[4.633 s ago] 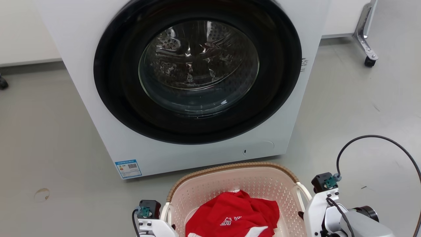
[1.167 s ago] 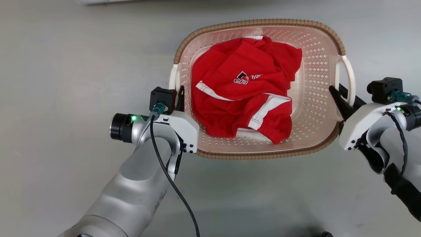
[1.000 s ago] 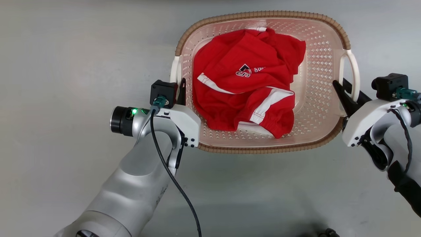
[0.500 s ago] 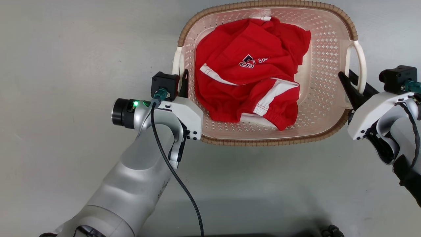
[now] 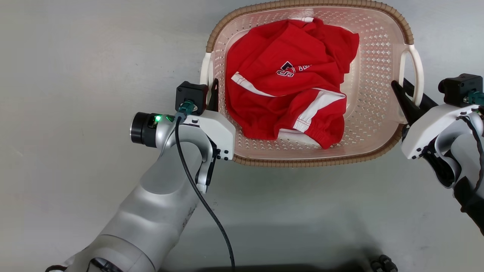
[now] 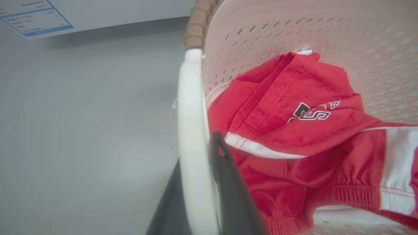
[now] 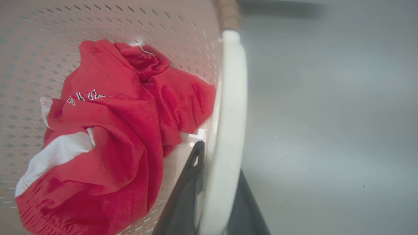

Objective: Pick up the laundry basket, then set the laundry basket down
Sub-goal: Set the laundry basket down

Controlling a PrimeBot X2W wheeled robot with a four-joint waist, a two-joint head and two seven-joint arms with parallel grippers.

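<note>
The laundry basket (image 5: 314, 162) is pale pink perforated plastic with a brown woven-look rim and sits at the top middle of the head view, with a crumpled red and white garment (image 5: 291, 83) inside. My left gripper (image 5: 211, 85) is shut on the basket's left white handle (image 5: 205, 70). The left wrist view shows that handle (image 6: 191, 114) pinched between the two dark fingers (image 6: 228, 176). My right gripper (image 5: 401, 85) is shut on the right white handle (image 5: 416, 71), which the right wrist view shows (image 7: 228, 98) clamped the same way. I cannot tell whether the basket touches the floor.
Grey floor (image 5: 75, 75) lies all round the basket. The washing machine's white lower front with its blue-edged label (image 6: 32, 16) stands beyond the basket in the left wrist view. Small black wheels (image 5: 382, 262) show at the bottom right.
The head camera has tilted from the washing machine's door down onto the basket. Over the last second basket and grippers drift together up the picture. Both grips hold unchanged.
</note>
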